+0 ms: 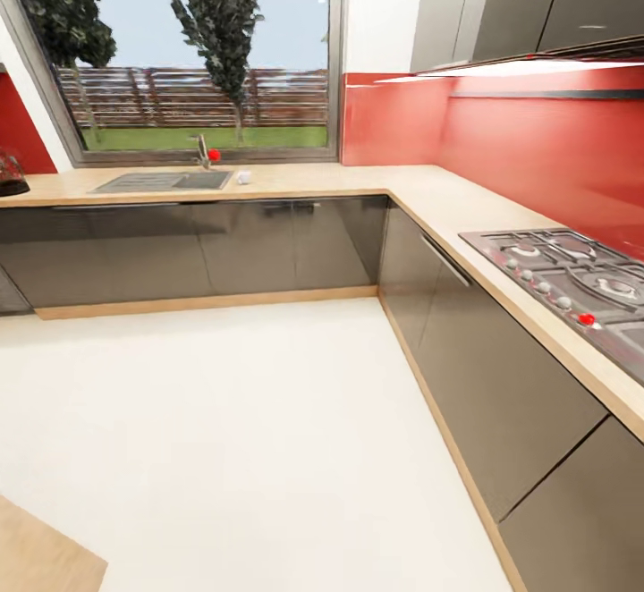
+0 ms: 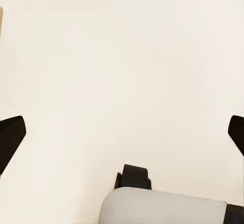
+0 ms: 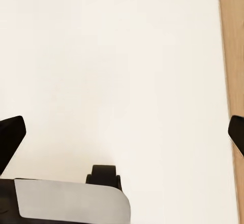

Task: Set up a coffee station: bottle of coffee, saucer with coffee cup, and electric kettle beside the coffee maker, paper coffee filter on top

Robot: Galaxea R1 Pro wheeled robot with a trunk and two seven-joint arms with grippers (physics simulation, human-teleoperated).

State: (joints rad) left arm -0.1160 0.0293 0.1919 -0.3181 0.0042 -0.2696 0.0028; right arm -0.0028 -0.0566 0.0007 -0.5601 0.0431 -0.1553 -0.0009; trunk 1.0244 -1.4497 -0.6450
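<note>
A: What does your head camera give you?

B: You are facing an L-shaped kitchen worktop point(image 1: 358, 182) in pale wood over glossy dark cabinets point(image 1: 206, 248); one run lies under the window point(image 1: 201, 46), the other goes along the red backsplash point(image 1: 537, 149) on your right.

A: Any of the coffee things?

B: At the far left edge of the frame, on the worktop, you have the electric kettle point(image 1: 11, 173); it is cut off by the frame, so you see just part of a rounded dark glass body on a black base. Near the sink point(image 1: 165, 181), just beside its right end, sits a small white object point(image 1: 243, 177); it could be the coffee cup, but it is too small to be sure. A faucet point(image 1: 203, 150) with a red knob stands behind the sink.

A: And on your right?

B: A steel gas hob point(image 1: 572, 283) with a red knob is set into the worktop; high on the backsplash, under the wall cabinets point(image 1: 537, 2), runs the thin black kitchen shelf point(image 1: 546, 94).

A: The jaws?

B: Your left gripper point(image 2: 122, 132) has its jaws spread wide and empty over the pale floor point(image 1: 233, 431); your right gripper point(image 3: 122, 132) is likewise released, holding nothing, with a wooden strip point(image 3: 233, 82) along one side of its view.
</note>
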